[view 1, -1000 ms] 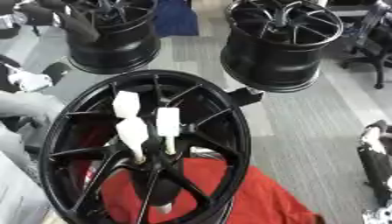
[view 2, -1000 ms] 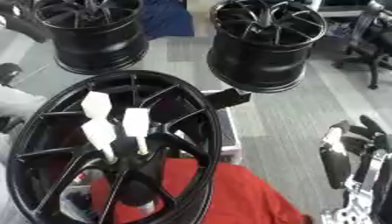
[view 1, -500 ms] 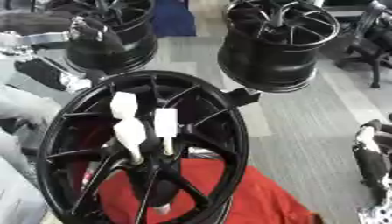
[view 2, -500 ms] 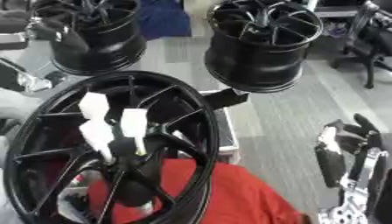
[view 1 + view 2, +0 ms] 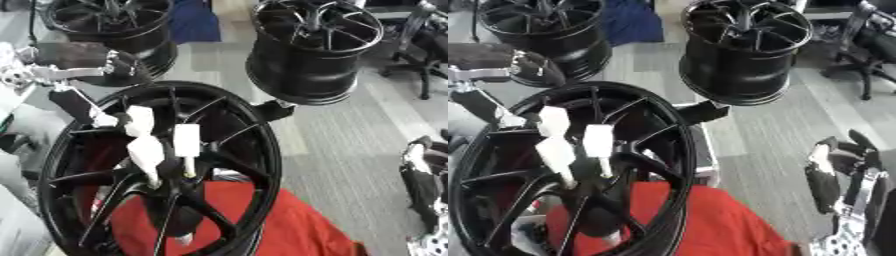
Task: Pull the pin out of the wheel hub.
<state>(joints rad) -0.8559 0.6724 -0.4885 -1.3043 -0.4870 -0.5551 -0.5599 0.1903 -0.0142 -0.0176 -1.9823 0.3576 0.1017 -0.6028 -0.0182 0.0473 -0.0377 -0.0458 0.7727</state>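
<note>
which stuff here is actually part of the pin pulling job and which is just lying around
Part of the job:
- wheel hub standing up front
- white pins at its centre
- left hand at the hub's upper left rim
- right hand, idle at the right

Just lying about:
- two spare wheels behind
- red cloth
- office chair

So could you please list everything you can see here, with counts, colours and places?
Black spoked wheel hub: one, near centre-left, over the cloth.
White-handled pins: three, white, standing at the hub's centre.
Red cloth: one, beneath the hub, bottom centre.
Spare black wheel rims: two, on the grey floor behind.
Black office chair: one, far right.
Left hand: black and silver, at the hub's upper-left rim.
Right hand: black, idle at the right edge.
</note>
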